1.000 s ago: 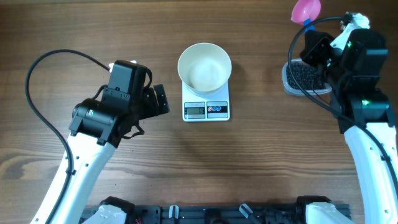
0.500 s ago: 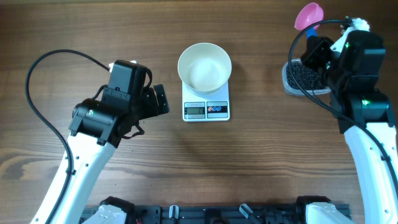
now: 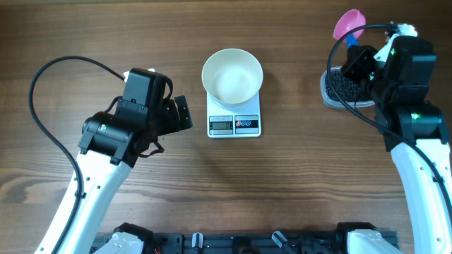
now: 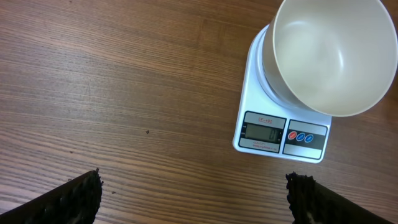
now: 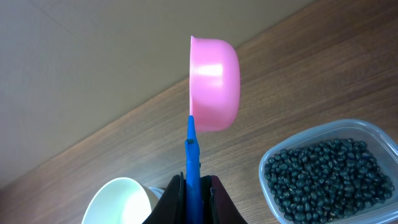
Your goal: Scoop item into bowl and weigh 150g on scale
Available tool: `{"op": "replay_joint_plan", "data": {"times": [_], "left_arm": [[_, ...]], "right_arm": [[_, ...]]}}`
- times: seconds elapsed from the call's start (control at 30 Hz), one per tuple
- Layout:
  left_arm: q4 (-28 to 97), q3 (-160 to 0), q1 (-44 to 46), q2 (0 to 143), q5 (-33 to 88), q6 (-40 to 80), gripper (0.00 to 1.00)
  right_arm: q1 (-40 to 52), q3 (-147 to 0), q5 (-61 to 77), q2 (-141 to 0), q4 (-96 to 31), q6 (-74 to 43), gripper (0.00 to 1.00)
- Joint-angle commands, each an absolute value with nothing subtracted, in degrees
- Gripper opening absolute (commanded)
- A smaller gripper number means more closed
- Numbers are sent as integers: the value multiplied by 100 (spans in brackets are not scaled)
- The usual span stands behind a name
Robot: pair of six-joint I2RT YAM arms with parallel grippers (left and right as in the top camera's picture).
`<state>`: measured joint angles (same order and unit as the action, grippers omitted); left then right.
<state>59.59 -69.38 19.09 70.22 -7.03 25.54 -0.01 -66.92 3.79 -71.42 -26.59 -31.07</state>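
The white bowl (image 3: pixel 232 77) stands on the white scale (image 3: pixel 234 125) at the table's centre, and nothing shows inside it. The item, small black beans (image 3: pixel 344 87), fills a clear plastic tub (image 3: pixel 326 95) at the right. My right gripper (image 3: pixel 354 51) hovers over the tub's far side, shut on the blue handle (image 5: pixel 192 155) of a pink scoop (image 5: pixel 214 84). The scoop is turned on its side and no beans show in it. My left gripper (image 4: pixel 193 199) is open above bare wood left of the scale (image 4: pixel 280 132), holding nothing. The bowl (image 4: pixel 329 56) lies ahead of it to the right.
The bowl's rim (image 5: pixel 121 202) shows at the lower left of the right wrist view, with the beans (image 5: pixel 323 177) at the lower right. A black cable (image 3: pixel 67 63) loops over the table behind the left arm. The table's far edge runs just beyond the scoop.
The pink scoop in my right gripper has shifted a little closer to the tub. The left arm, bowl and scale have not moved.
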Motion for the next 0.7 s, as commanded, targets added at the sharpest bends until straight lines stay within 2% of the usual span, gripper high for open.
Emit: {"op": "replay_joint_plan", "data": {"times": [0.0, 0.5, 0.67], "left_arm": [[5944, -6932, 1874, 7041, -757, 2440, 100], [5944, -6932, 1874, 7041, -757, 2440, 100], [5944, -6932, 1874, 7041, -757, 2440, 100]], "right_arm": [[-8, -6777, 279, -7179, -2641, -3146, 4], [-8, -6777, 301, -7179, -2644, -3155, 4], [-8, -6777, 1011, -7177, -2661, -3144, 4]]}}
